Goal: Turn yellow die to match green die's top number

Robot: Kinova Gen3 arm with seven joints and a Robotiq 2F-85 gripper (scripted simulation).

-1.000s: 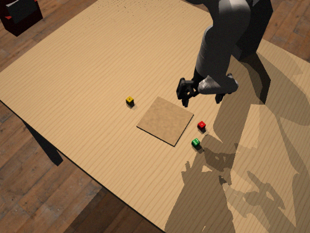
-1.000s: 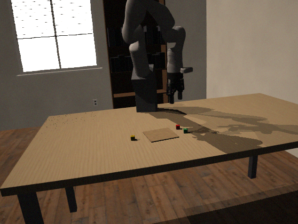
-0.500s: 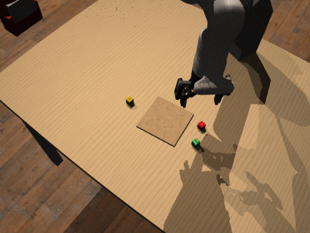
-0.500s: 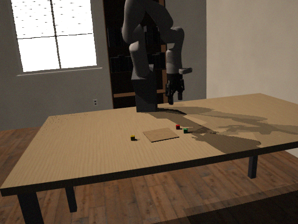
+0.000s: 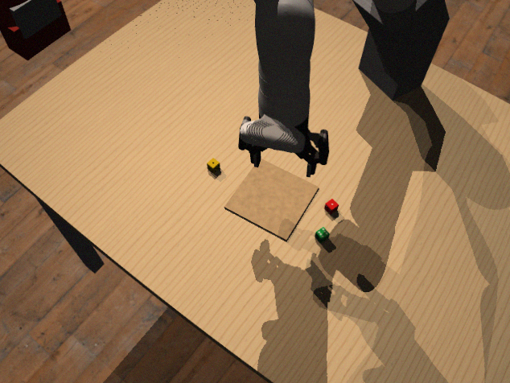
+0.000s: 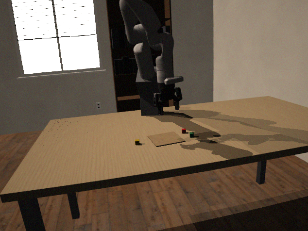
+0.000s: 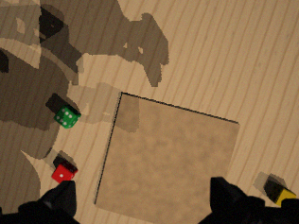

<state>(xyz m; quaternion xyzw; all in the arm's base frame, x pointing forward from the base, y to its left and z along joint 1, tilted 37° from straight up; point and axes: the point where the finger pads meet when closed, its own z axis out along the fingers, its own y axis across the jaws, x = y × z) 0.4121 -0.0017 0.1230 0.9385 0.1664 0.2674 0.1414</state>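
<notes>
The yellow die (image 5: 212, 164) (image 6: 137, 141) (image 7: 286, 198) lies on the bare table to the left of the mat in the top view, one dark pip on top. The mat (image 5: 269, 197) (image 6: 166, 139) (image 7: 161, 155) lies flat with nothing on it. The green die (image 5: 322, 234) (image 6: 191, 134) (image 7: 66, 117) sits on the table beyond the mat's other side, several white pips on top; their exact number is hard to tell. My gripper (image 5: 282, 169) (image 6: 168, 110) (image 7: 143, 194) is open and empty, well above the table, pointing down.
The red die (image 5: 331, 205) (image 6: 183, 130) (image 7: 62, 174) sits on the table near the green die, apart from it, with one white pip on top. The arm's shadows fall around the green die and over a mat corner. The robot's pedestal (image 5: 401, 49) stands at the back.
</notes>
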